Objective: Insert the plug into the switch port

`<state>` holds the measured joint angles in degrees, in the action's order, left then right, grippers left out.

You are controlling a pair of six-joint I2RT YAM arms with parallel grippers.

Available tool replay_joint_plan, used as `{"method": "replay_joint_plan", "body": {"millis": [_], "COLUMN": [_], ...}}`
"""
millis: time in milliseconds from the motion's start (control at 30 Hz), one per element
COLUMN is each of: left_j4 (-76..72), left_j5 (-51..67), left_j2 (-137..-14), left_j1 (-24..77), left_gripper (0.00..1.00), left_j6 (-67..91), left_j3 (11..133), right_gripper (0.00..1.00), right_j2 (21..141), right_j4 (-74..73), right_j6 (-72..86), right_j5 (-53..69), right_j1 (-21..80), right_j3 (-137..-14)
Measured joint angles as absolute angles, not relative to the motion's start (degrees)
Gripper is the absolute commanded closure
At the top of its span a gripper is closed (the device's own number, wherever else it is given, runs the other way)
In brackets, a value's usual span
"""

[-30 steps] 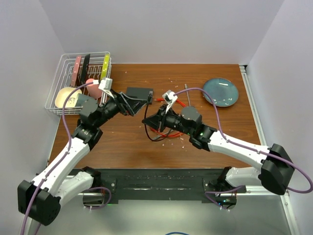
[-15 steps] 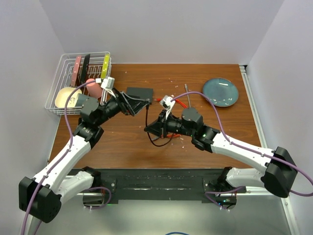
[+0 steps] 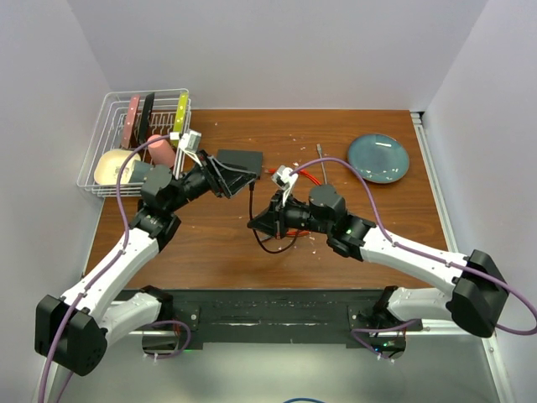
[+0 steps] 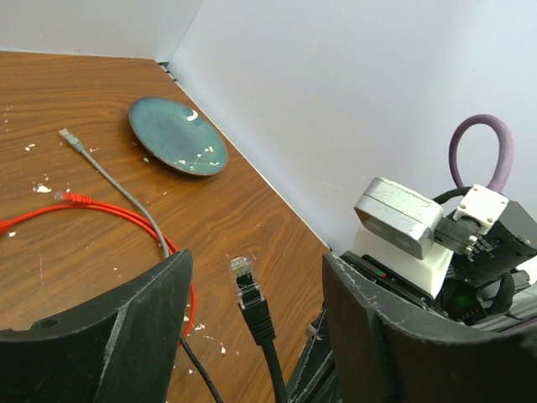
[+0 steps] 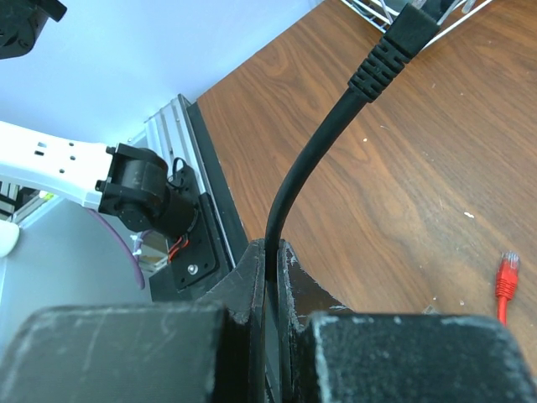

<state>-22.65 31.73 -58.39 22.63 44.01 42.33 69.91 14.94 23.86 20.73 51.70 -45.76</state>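
Switch box, black and flat, lies on the bench left of centre. Left hand is just beside it, fingers spread wide with the plug between them. Right hand is pinching the black cable. Above it the plug stands up off the bench, near the box.
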Motion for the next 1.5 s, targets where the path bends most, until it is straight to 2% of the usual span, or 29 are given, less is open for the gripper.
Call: {"method": "replay_joint_plan", "body": {"millis": [333, 867, 967, 1000, 1100, 1167, 1267, 1300, 1367, 1400, 1500], "left_j4": [-22.9, -20.1, -20.1, -20.2, -21.0, -21.8, -22.5, -22.7, -23.1, -23.1, -23.7], "left_j5": [32.7, 32.7, 33.2, 33.4, 34.3, 34.8, 35.4, 35.5, 35.6, 35.6, 35.8], "left_j2": [-59.5, -61.8, -62.2, -62.3, -62.3, -62.3, -62.3, -62.3, -62.1, -61.8, -60.3], "left_j1": [22.6, 22.8, 23.0, 23.1, 23.1, 23.2, 23.3, 23.3, 23.3, 23.3, 23.3], "left_gripper": [0.37, 0.59, 0.67, 0.78, 1.0, 1.0, 1.0, 1.0, 1.0, 1.0, 1.0], "left_j6": [43.9, 42.3, 42.3, 42.3, 42.7, 42.8, 42.9, 42.8, 42.8, 42.7, 42.4], "left_j3": [42.3, 43.1, 43.1, 43.1, 43.1, 43.1, 43.1, 43.1, 43.1, 43.1, 42.8], "right_gripper": [1.0, 1.0, 1.0, 1.0, 1.0, 1.0, 0.86, 0.65, 0.5, 0.39, 0.25], "right_j2": [70.5, 71.5, 72.3, 72.5, 72.9, 72.9, 72.9, 72.9, 72.6, 72.2, 70.3], "right_j4": [14.9, 12.3, 11.9, 11.6, 11.0, 10.9, 10.7, 10.8, 10.6, 10.6, 10.4], "right_j6": [24.0, 26.0, 26.0, 25.9, 25.9, 25.8, 25.7, 25.7, 25.6, 25.4, 24.9], "right_j5": [20.7, 14.0, 14.0, 14.0, 13.5, 13.0, 12.6, 12.4, 11.9, 11.7, 11.5], "right_j1": [51.8, 52.4, 52.8, 53.0, 53.4, 53.5, 53.6, 53.6, 53.6, 53.6, 53.6], "right_j3": [-45.8, -49.5, -49.7, -49.8, -49.9, -49.9, -49.9, -49.9, -49.9, -49.9, -49.9]}}
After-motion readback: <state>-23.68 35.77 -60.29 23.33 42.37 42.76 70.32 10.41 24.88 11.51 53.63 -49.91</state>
